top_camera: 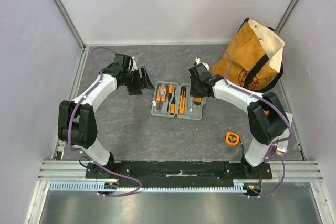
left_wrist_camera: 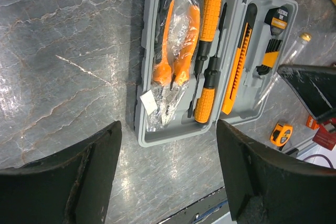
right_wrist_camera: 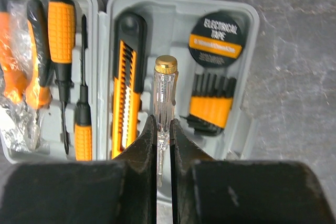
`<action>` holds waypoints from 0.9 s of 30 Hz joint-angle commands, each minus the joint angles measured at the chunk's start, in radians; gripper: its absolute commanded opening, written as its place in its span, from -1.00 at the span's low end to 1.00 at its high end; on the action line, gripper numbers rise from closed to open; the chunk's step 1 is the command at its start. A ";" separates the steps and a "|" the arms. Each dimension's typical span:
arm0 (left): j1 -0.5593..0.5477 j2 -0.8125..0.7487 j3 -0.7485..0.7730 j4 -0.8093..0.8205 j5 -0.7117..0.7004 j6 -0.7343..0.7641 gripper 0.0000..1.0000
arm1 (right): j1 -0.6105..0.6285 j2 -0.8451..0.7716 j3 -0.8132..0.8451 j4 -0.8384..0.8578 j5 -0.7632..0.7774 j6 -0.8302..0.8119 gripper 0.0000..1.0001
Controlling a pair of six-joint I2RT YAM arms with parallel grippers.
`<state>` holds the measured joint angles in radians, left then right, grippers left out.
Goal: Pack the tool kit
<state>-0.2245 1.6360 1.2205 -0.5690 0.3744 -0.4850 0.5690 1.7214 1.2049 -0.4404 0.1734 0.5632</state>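
The grey tool kit case (top_camera: 191, 116) lies open and flat on the table. Its left half holds plastic-wrapped pliers (left_wrist_camera: 176, 51) and two orange-and-black screwdrivers (left_wrist_camera: 210, 19). Its right half (right_wrist_camera: 178, 3) holds a utility knife (right_wrist_camera: 126, 87), electrical tape (right_wrist_camera: 216, 39) and hex keys (right_wrist_camera: 212, 103). My right gripper (right_wrist_camera: 163, 129) is shut on a clear tester screwdriver with a brass cap (right_wrist_camera: 163, 93), held over the right half between the knife and the hex keys. My left gripper (left_wrist_camera: 168, 129) is open and empty, just left of the case (left_wrist_camera: 157, 139).
An orange tape measure (top_camera: 232, 138) lies on the table near the right arm's base; it also shows in the left wrist view (left_wrist_camera: 281, 134). A tan canvas bag with black straps (top_camera: 254, 56) stands at the back right. White walls enclose the table.
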 commanded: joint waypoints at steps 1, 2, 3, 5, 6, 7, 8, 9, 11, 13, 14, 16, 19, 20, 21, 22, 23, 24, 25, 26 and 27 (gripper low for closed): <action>0.004 -0.001 0.002 0.027 0.031 0.010 0.56 | 0.005 0.062 0.103 0.071 0.006 -0.031 -0.99; 0.004 0.001 0.004 0.026 0.031 0.010 0.56 | 0.005 0.075 0.108 0.072 0.006 -0.032 -0.99; 0.004 0.004 0.004 0.026 0.031 0.011 0.56 | 0.006 0.089 0.114 0.075 0.003 -0.034 -1.00; 0.004 0.008 0.007 0.023 0.032 0.010 0.56 | 0.008 0.118 0.123 0.072 0.014 -0.034 -1.00; 0.004 0.012 0.011 0.023 0.032 0.010 0.56 | 0.008 0.130 0.125 0.071 0.015 -0.034 -1.00; 0.002 0.016 0.017 0.018 0.034 0.010 0.56 | 0.008 0.139 0.127 0.072 0.018 -0.034 -1.00; 0.004 0.018 0.023 0.017 0.035 0.008 0.56 | 0.008 0.148 0.128 0.074 0.023 -0.034 -1.00; 0.002 0.021 0.027 0.017 0.035 0.006 0.56 | 0.008 0.156 0.128 0.075 0.024 -0.033 -1.00; 0.002 0.025 0.036 0.015 0.037 0.008 0.55 | 0.009 0.170 0.128 0.077 0.032 -0.029 -1.00; 0.004 0.036 0.046 0.011 0.035 0.013 0.55 | 0.009 0.181 0.130 0.083 0.043 -0.032 -1.00; 0.004 0.038 0.050 0.009 0.035 0.013 0.55 | 0.009 0.185 0.133 0.083 0.044 -0.031 -1.00; 0.004 0.047 0.054 0.006 0.035 0.014 0.55 | 0.009 0.194 0.134 0.083 0.054 -0.032 -1.00; 0.004 0.053 0.056 0.004 0.037 0.014 0.55 | 0.009 0.208 0.137 0.086 0.067 -0.033 -1.00; 0.004 0.053 0.057 0.006 0.037 0.016 0.55 | 0.009 0.213 0.139 0.085 0.074 -0.031 -0.99; 0.004 0.054 0.057 0.006 0.038 0.016 0.55 | 0.011 0.217 0.140 0.085 0.081 -0.029 -0.98; 0.004 0.058 0.059 0.006 0.037 0.017 0.55 | 0.011 0.221 0.142 0.086 0.086 -0.029 -0.97; 0.004 0.058 0.060 0.006 0.037 0.017 0.55 | 0.011 0.227 0.143 0.085 0.093 -0.026 -0.96; 0.004 0.059 0.060 0.006 0.038 0.017 0.55 | 0.011 0.230 0.145 0.085 0.098 -0.025 -0.95; 0.005 0.059 0.062 0.006 0.038 0.017 0.55 | 0.012 0.233 0.148 0.083 0.103 -0.025 -0.95; 0.004 0.061 0.062 0.006 0.040 0.019 0.55 | 0.011 0.234 0.148 0.085 0.104 -0.023 -0.94; 0.002 0.061 0.062 0.006 0.038 0.017 0.55 | 0.014 0.234 0.148 0.083 0.103 -0.023 -0.89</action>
<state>-0.2245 1.6932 1.2427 -0.5739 0.3958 -0.4850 0.5785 1.9324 1.3193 -0.3687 0.2314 0.5476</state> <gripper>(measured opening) 0.776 0.120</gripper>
